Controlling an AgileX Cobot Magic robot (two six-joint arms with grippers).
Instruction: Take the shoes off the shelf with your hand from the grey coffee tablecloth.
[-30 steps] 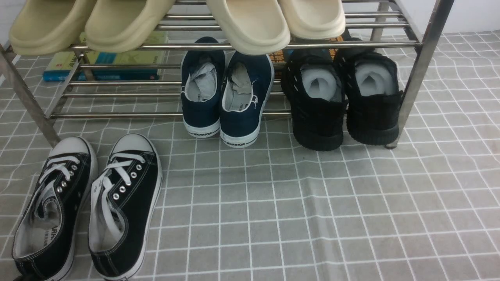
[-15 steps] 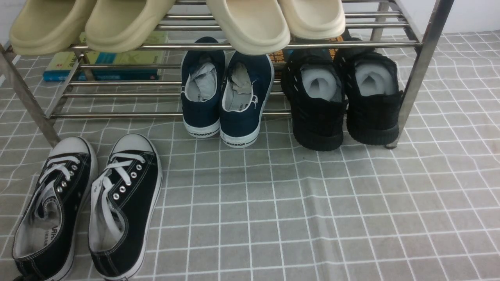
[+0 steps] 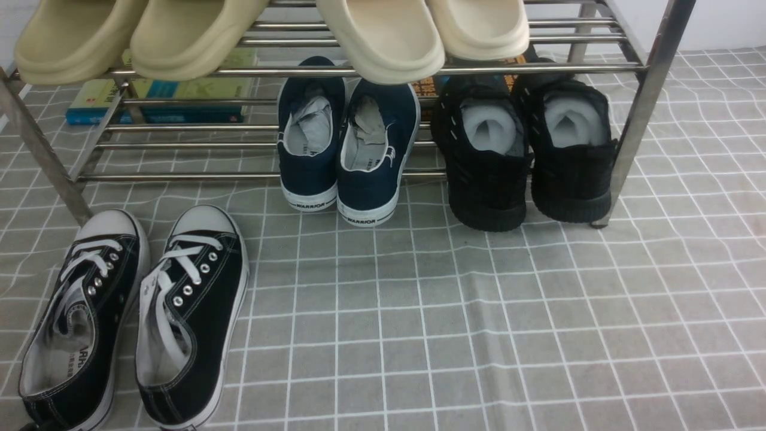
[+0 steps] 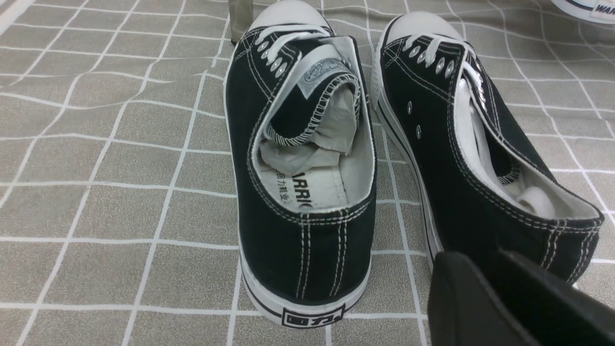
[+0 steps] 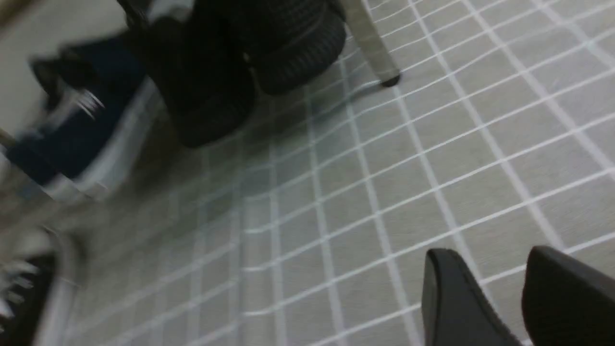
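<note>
Well apart, shoes [image 5: 211, 96] on shelf [image 5: 370, 43], right pincer [image 5: 485, 259] agape, empty.

The word "WARRIOR" stands in dark capitals on the white rubber heel strip of each of the two navy canvas sneakers [image 3: 371, 185]. The left wrist view shows, on the white insole of one black canvas white-laced sneaker [image 4: 307, 259], the letters "ARRIO", cut off at both ends, beside small Chinese characters. Its white heel strip carries a boxed black logo of Chinese characters. Orange print on a dark flat item [image 3: 426, 88] behind the all-black knit sneakers [image 3: 488, 185] is too small to read.
</note>
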